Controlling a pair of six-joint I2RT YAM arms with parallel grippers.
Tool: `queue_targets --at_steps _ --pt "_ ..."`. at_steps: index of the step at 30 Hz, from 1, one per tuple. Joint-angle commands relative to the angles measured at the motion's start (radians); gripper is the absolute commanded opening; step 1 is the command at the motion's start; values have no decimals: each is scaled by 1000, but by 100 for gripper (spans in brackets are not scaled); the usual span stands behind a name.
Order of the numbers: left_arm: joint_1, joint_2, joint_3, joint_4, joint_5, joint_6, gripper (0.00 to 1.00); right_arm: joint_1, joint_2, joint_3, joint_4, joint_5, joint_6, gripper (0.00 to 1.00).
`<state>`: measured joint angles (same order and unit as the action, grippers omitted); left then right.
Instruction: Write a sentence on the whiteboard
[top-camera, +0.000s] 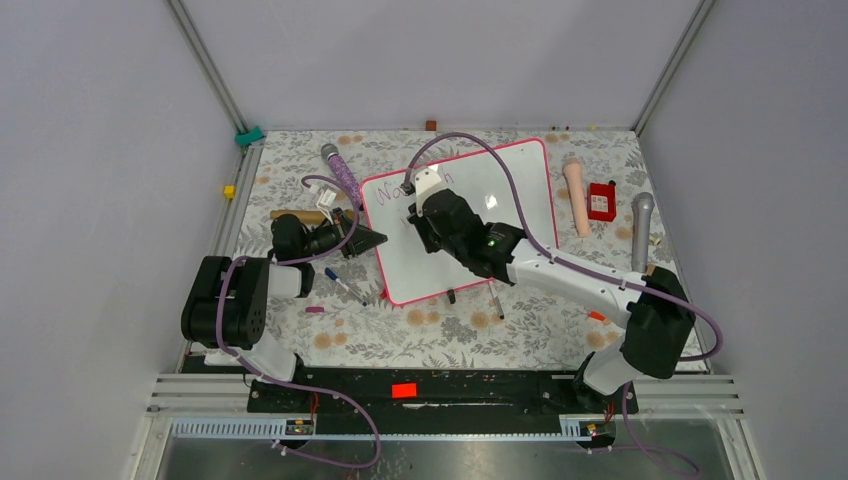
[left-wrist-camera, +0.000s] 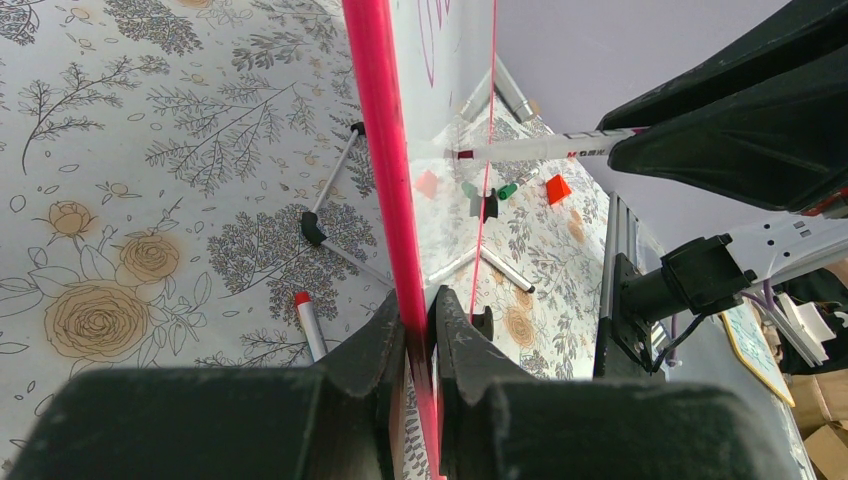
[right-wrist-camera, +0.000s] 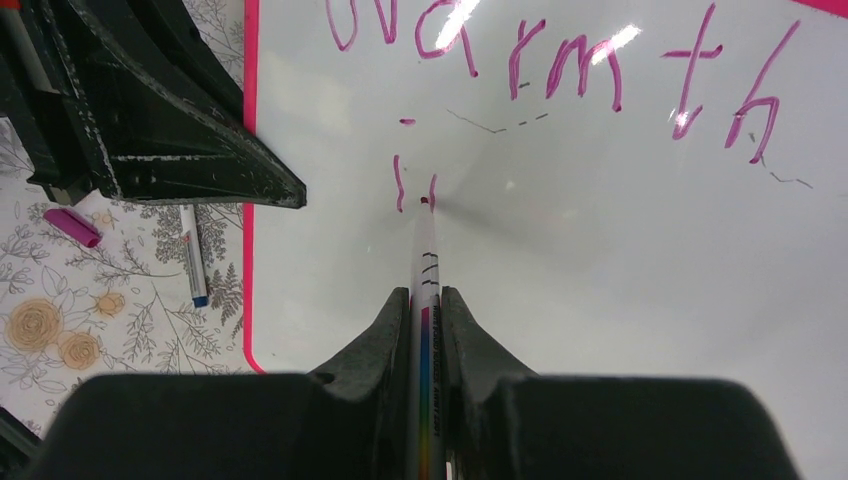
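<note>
The whiteboard (top-camera: 420, 270) with a pink frame lies tilted on the flowered table. My left gripper (top-camera: 375, 238) is shut on its left edge; in the left wrist view the pink rim (left-wrist-camera: 380, 150) runs between the closed left gripper (left-wrist-camera: 420, 315). My right gripper (right-wrist-camera: 425, 300) is shut on a white marker (right-wrist-camera: 425, 250), whose tip touches the whiteboard (right-wrist-camera: 620, 280). The sentence (right-wrist-camera: 560, 70) reads "Warmth" in purple-pink on the top line. Below it stand an "i" and a short stroke (right-wrist-camera: 400, 185) beside the marker tip. From above, the right gripper (top-camera: 420, 215) covers part of the writing.
Loose markers lie left of and in front of the board: a blue-capped one (top-camera: 345, 287), a pink cap (top-camera: 314, 310), a red-tipped one (left-wrist-camera: 308, 325), dark ones (top-camera: 495, 300). A purple microphone (top-camera: 340, 170), grey microphone (top-camera: 641, 230), beige cylinder (top-camera: 576, 195) and red box (top-camera: 601, 201) flank the board.
</note>
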<state>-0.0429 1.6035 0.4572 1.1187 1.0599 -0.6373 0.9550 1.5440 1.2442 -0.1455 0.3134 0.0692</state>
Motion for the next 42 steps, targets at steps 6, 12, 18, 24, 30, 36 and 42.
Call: queue_targets --at_steps 6,12,18,24,30,36,42 --pt "12 11 -8 55 -81 112 0 -32 43 81 12 22 -9 0" --pt "12 12 -6 54 -80 111 0 -49 46 98 11 17 -13 0" --pt "12 12 -6 55 -80 112 0 -60 33 86 -1 22 -10 0" --pt "12 12 -8 55 -80 111 0 -66 9 63 -8 27 -9 0" --pt "12 10 -9 55 -81 111 0 -74 -13 42 -16 37 -17 0" --pt "12 10 -9 55 -81 112 0 -78 -25 27 -31 14 -12 0" --pt "12 11 -8 55 -80 112 0 -78 -41 -8 -40 -34 12 0"
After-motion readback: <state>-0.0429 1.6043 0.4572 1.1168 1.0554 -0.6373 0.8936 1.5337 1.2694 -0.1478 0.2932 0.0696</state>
